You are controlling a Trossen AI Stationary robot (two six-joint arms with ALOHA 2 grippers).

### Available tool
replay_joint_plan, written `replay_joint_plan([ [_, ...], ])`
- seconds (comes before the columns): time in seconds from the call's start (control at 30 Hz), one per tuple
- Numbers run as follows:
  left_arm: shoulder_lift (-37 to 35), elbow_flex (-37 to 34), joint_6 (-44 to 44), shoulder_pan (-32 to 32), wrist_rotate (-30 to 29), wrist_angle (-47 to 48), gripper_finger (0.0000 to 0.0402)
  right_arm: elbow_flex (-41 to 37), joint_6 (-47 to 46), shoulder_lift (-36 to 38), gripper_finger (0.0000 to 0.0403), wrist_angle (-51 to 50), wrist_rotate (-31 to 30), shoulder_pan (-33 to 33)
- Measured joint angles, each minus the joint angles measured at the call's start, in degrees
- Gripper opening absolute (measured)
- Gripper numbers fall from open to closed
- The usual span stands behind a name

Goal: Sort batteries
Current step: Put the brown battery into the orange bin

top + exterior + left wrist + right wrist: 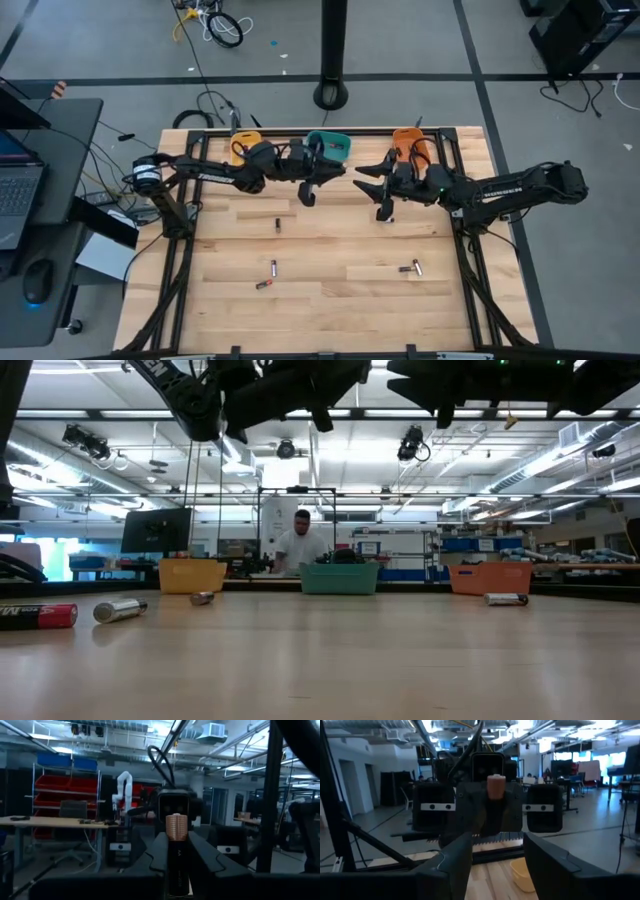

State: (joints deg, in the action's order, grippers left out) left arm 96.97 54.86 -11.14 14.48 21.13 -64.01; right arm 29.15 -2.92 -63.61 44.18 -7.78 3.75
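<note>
Wooden slat table (330, 300) on a grey floor, workshop shelving beyond. Three bins along the far edge: yellow bin (240, 148), teal bin (330, 146), orange bin (408, 143).

Left gripper (308, 190) is raised in front of the teal bin, fingers (159, 851) narrow and clamped on a battery (176, 850): black body, copper-coloured end sticking out past the fingertips. In the low view that gripper hangs above the frame's upper edge, well clear of the tabletop.

Right gripper (384, 205) is in front of the orange bin, facing the left one. Its fingers (457, 855) stand wide with nothing between them. From the right wrist view, the held cell's copper end (496, 786) shows between the two grippers.

Loose batteries on the table: one near the middle (278, 226), two close together toward the near left (273, 267) (263, 284), two toward the near right (415, 267). Low view picks up a red-and-black cell (38, 616) beside a silvery one (120, 609).

Person (300, 545) behind the table, far off.
</note>
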Motion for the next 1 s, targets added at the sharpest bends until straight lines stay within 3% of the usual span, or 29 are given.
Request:
replay_joint_plan([
  [0.4, 7.44, 10.04, -0.17, -1.43, 4.33, 1.31, 0.0046, 0.02, 0.09, -0.02, 0.0177, 1.38, 1.93, -0.15],
  [0.63, 9.55, 12.16, -1.16, -1.44, 5.13, 0.65, 0.0046, 0.02, 0.13, 0.0, 0.0162, 1.67, 1.89, -0.22],
  [1.0, 9.55, 12.16, -1.28, -1.4, 5.67, 0.39, 0.0046, 0.02, 2.03, 0.0, 0.006, 1.01, 0.73, -0.24],
])
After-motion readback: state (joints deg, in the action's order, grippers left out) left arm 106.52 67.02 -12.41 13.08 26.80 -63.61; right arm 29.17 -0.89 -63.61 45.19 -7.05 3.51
